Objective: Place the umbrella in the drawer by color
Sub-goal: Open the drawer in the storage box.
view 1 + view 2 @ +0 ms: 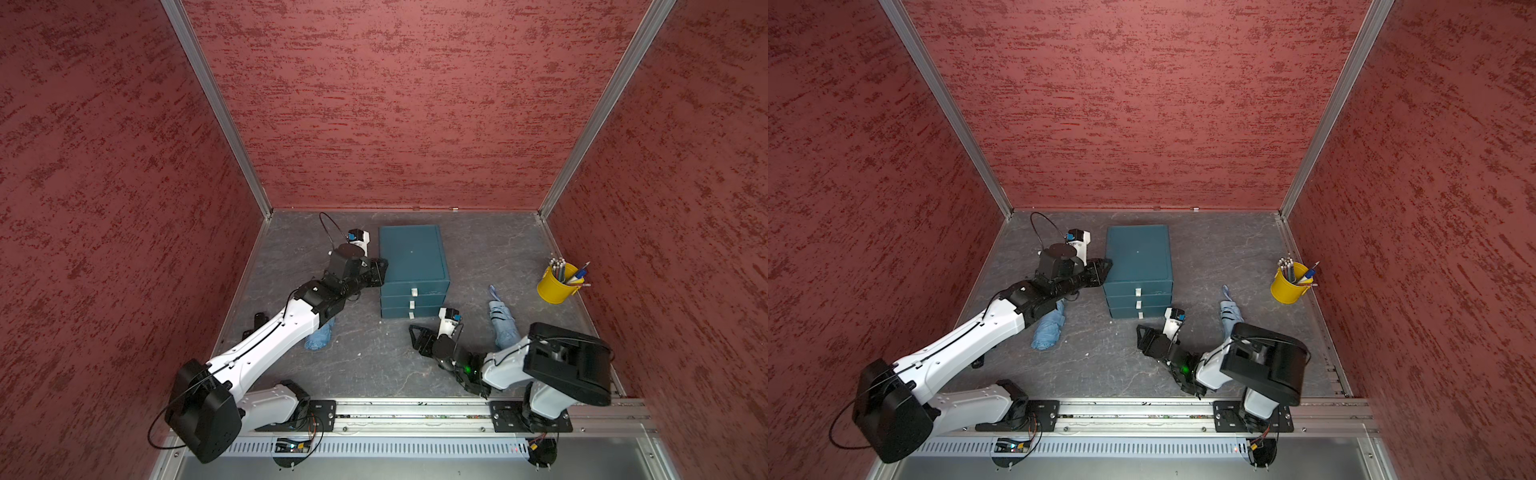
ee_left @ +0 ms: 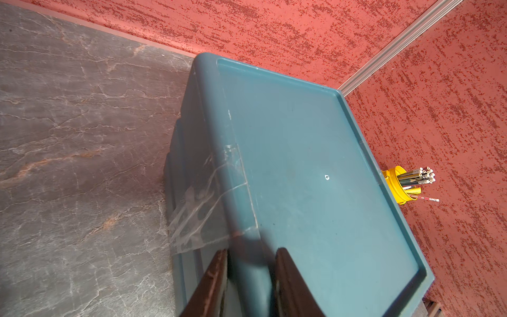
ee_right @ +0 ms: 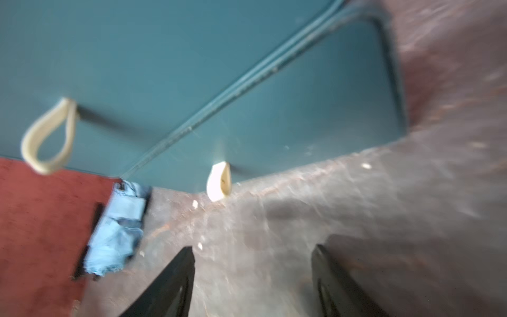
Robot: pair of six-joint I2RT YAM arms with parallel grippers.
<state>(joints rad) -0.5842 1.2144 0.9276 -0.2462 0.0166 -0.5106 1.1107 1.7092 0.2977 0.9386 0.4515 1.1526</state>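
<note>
Closest to you, the left arm's black elbow (image 1: 203, 411) fills the foreground. Out at its tip, your left gripper (image 2: 251, 270) is set narrow, astride the upper side edge of the teal drawer unit (image 1: 413, 257). Clamped or only touching, you can't tell. All three drawers (image 1: 395, 299) are shut. Your right gripper (image 3: 252, 274) hangs wide and empty, just in front of the bottom white pull (image 3: 219, 181). One blue umbrella (image 1: 318, 338) lies on the table under the left arm. The paler umbrella (image 1: 503, 324) lies between the drawer unit and the yellow pencil cup (image 1: 555, 286).
</note>
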